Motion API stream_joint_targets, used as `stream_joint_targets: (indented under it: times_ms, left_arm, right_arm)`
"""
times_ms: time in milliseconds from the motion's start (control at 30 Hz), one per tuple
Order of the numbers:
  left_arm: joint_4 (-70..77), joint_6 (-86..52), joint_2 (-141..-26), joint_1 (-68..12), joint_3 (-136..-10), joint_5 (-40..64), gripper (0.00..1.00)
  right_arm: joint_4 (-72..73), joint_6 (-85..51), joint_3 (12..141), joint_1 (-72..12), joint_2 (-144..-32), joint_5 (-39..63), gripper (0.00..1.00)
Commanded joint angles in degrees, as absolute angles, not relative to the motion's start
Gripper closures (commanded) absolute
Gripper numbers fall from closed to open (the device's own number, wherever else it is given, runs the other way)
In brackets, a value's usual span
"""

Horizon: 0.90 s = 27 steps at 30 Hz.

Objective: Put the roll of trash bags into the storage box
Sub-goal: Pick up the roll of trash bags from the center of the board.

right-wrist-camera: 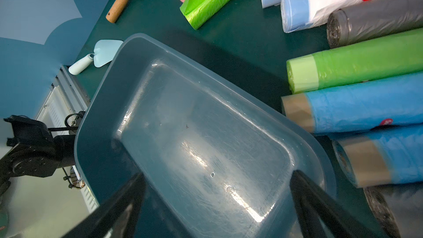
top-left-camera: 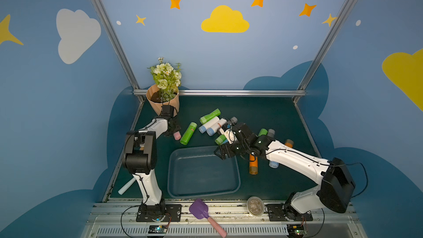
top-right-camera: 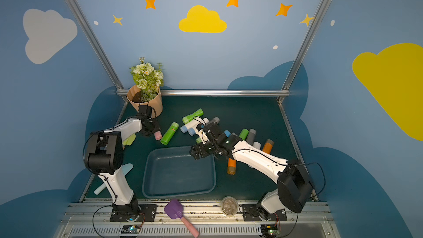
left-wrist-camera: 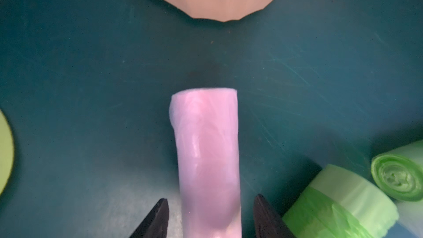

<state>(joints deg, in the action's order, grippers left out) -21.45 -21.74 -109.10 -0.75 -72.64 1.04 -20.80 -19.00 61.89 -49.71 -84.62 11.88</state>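
Now | pink roll (left-wrist-camera: 206, 152): glossy cylinder | storage box (top-left-camera: 203, 172): translucent, round-cornered

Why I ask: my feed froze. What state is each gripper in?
Left gripper: open, straddling the pink roll.
Right gripper: open, empty, above the storage box.

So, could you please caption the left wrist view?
Left pincer open astride the pink roll lying on the green mat.
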Motion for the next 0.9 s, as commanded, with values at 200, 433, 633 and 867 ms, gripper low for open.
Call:
stream_joint_targets:
  times_ms: [200,433,633,867]
  left_arm:
    - [-27.2,-22.32,-112.37,-0.48,-76.42,1.93,0.45]
    - [-26.85,-21.99,-111.59,-0.45,-76.11,1.6,0.58]
    - [-25.06,-21.78,-108.57,-0.48,-74.14,0.68,0.66]
    - [-25.24,-20.81,-100.37,-0.61,-70.93,-3.93,0.7]
  right_arm:
    - [-21.77,-17.3,63.52,-50.02,-86.68,13.49,0.03]
    - [-22.01,-16.37,64.56,-50.06,-87.17,13.86,0.03]
    - [-24.71,-15.68,65.56,-50.02,-86.59,12.18,0.03]
    - [-24.43,-18.61,61.41,-49.48,-80.02,10.76,0.03]
